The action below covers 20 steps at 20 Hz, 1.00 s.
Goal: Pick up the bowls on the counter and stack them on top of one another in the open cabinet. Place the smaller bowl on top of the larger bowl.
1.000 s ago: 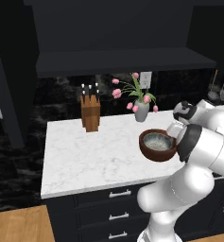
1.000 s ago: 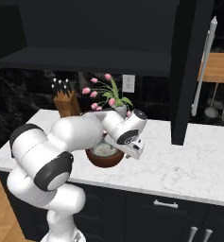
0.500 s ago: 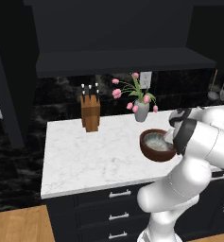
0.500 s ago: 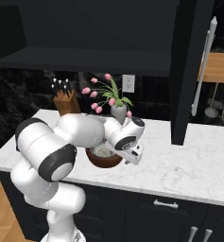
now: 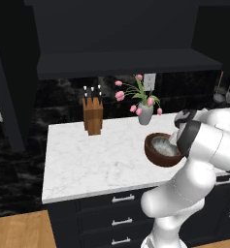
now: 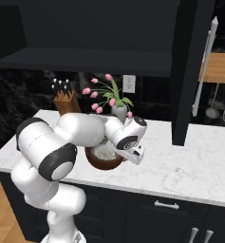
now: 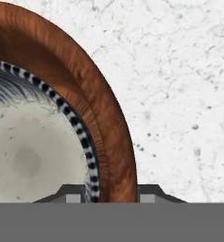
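Note:
The larger bowl (image 5: 156, 159), reddish-brown and wood-like, rests on the marble counter (image 5: 87, 155) near its front edge. The smaller bowl (image 5: 164, 144), grey with a pale speckled inside, sits nested in it. In the hand view my gripper (image 7: 111, 193) straddles both rims: one fingertip (image 7: 73, 193) is inside the smaller bowl (image 7: 33, 151), the other is outside the larger bowl (image 7: 108, 108). Both fingertips sit tight against the rims. The bowls (image 6: 103, 159) are partly hidden by my hand in the right base view. The open cabinet (image 5: 121, 60) hangs above the counter, its shelf bare.
A brown knife block (image 5: 92, 115) and a grey vase of pink tulips (image 5: 145, 114) stand at the back of the counter. A dark tall cabinet side (image 6: 187, 71) rises to the right, with utensils hanging beyond it. Dark drawers (image 5: 121, 198) run below the slab.
My hand has come down a little onto the bowls' near rim and the elbow has shifted. The nested bowls have shifted slightly on the counter.

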{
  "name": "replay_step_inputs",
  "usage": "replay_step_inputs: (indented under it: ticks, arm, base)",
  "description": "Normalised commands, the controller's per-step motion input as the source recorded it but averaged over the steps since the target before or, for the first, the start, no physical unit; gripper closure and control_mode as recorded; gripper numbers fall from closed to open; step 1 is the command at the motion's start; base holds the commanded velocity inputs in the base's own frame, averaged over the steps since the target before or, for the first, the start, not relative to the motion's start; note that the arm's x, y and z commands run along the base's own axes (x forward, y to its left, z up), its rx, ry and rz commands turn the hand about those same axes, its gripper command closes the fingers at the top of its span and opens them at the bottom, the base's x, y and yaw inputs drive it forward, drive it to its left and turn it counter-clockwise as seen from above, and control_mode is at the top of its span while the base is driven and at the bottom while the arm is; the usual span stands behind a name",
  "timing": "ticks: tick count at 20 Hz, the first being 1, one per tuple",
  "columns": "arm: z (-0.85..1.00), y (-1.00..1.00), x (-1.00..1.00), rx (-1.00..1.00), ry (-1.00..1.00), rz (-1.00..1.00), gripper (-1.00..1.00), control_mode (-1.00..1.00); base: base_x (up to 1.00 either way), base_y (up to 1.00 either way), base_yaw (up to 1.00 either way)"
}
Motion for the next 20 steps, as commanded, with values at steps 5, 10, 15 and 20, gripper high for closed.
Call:
replay_step_inputs:
  ticks: [5, 10, 15, 20]
  arm:
    - [0.61, 0.00, -0.47, 0.01, -0.27, 0.00, 1.00, -1.00]
    - [0.90, 0.08, -0.62, 0.00, -0.35, 0.00, 1.00, -1.00]
    - [1.00, 0.36, -0.48, 0.00, -0.33, -0.02, 1.00, -1.00]
    - [1.00, 0.49, -0.30, 0.00, -0.28, -0.06, 1.00, -1.00]
  base:
    - [0.00, 0.00, 0.00]
    - [0.00, 0.00, 0.00]
    - [0.00, 0.00, 0.00]
    - [0.00, 0.00, 0.00]
